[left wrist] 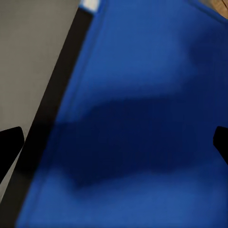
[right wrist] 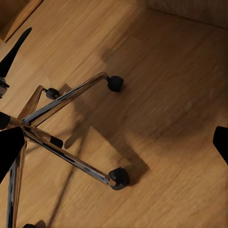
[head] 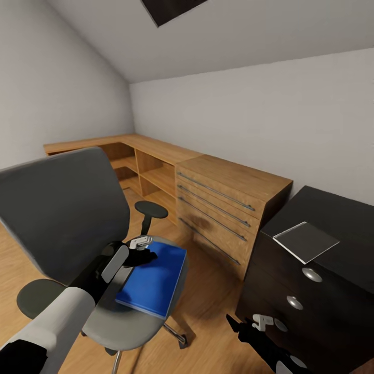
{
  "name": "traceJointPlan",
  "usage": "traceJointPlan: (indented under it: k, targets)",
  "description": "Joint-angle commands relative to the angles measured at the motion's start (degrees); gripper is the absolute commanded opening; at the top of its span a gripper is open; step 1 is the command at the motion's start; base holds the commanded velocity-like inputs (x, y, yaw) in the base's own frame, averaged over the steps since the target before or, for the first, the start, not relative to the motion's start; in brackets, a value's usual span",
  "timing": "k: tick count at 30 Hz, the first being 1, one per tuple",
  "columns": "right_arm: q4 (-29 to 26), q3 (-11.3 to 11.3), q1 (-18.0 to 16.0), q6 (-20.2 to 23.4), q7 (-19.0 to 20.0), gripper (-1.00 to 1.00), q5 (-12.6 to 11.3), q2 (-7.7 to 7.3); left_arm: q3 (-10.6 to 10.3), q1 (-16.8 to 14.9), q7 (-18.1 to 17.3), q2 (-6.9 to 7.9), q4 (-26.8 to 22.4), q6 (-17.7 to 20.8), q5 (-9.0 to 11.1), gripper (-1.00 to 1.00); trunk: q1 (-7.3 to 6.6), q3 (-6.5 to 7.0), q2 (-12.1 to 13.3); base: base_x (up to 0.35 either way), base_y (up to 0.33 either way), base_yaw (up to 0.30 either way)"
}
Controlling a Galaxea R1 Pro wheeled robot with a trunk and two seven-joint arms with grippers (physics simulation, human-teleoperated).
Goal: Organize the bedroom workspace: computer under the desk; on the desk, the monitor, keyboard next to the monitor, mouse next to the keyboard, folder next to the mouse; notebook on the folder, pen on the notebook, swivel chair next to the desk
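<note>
The folder (head: 156, 280) lies on the seat of the swivel chair (head: 62, 208), at its right side. Behind the chair, a chest of drawers (head: 223, 208) stands against the wall. To the right stands the desk (head: 332, 218), bearing a flat item (head: 305, 241), possibly a notebook.

Home office nook in an attic room: sloped ceiling (head: 249, 36) with skylight upper centre, wood floor (head: 213, 291), built-in wooden shelving (head: 150, 171) along the walls, grey swivel chair (head: 62, 208) lower left, black desk (head: 332, 218) at right.
</note>
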Motion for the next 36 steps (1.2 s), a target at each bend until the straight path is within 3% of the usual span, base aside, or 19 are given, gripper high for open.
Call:
traceJointPlan:
  k: [1, 36]
  targets:
    - [0.03, 0.47, -0.06, -0.29, 0.13, 1.00, -0.60, -0.05, -0.26, -0.04, 0.53, 0.07, -0.08, 0.07, 0.60, 1.00, -0.01, -0.05, -0.02, 0.000, 0.000, -0.014]
    - [1.04, 0.64, -0.08, -0.32, 0.07, 1.00, -0.52, 0.22, -0.26, -0.04, 0.53, 0.16, 0.18, -0.02, 0.52, 1.00, -0.01, 0.28, -0.02, 0.000, 0.000, -0.025]
